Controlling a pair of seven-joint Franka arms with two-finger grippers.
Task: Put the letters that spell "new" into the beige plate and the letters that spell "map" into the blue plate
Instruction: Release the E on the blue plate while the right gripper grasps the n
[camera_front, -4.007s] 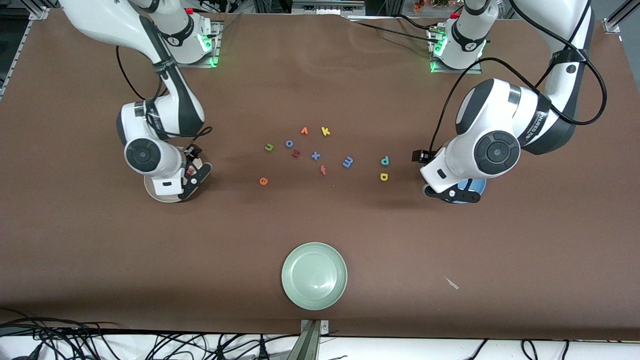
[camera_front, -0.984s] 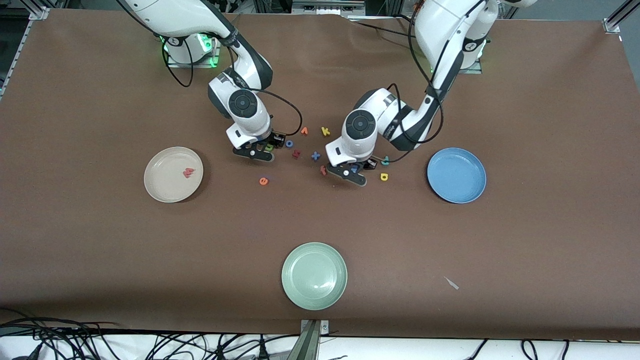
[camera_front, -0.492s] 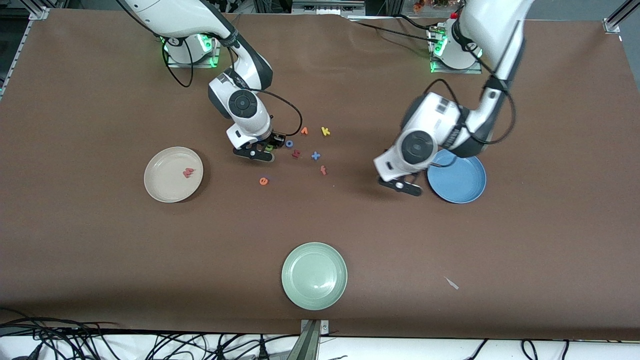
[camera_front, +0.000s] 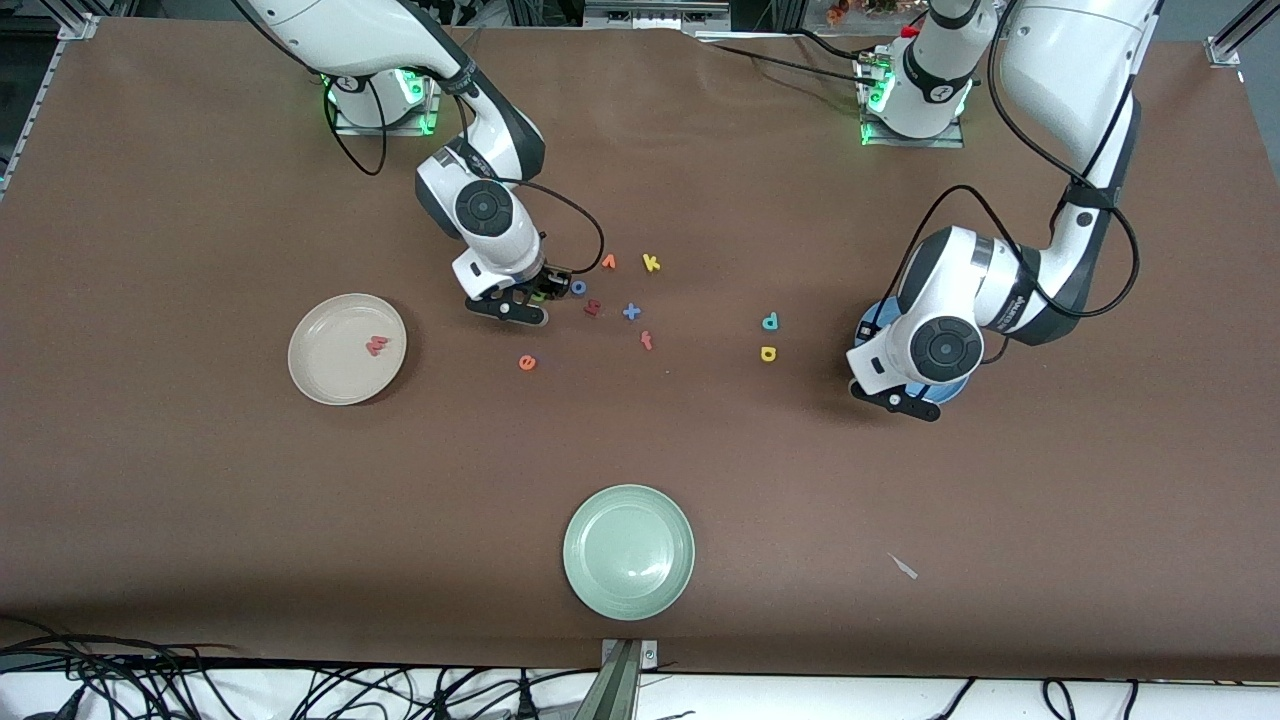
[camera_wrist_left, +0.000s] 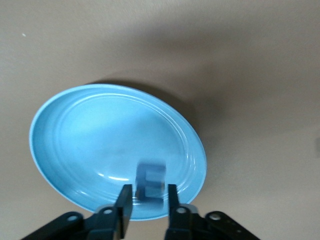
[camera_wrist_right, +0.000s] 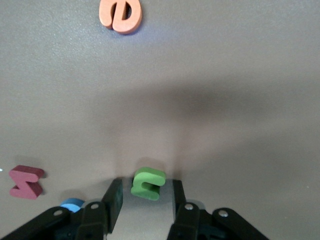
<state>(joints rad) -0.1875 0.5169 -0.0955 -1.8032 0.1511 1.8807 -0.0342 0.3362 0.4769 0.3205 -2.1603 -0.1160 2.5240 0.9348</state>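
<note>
Right pincer (camera_wrist_right: 144, 197) sat low on the surface with fingers slightly apart around the green n (camera_wrist_right: 147, 183), not yet pinching it; left pincer (camera_wrist_left: 146, 207) hung over the blue plate (camera_wrist_left: 75, 135), parted, blue m (camera_wrist_left: 150, 182) loose between its fingers.

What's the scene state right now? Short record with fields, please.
left hand: above blue plate, blue m at its tip
right hand: open, straddling green n, which lies on the table
beige plate: holds pink-red w
loose on table: orange e, teal p, yellow a
</note>
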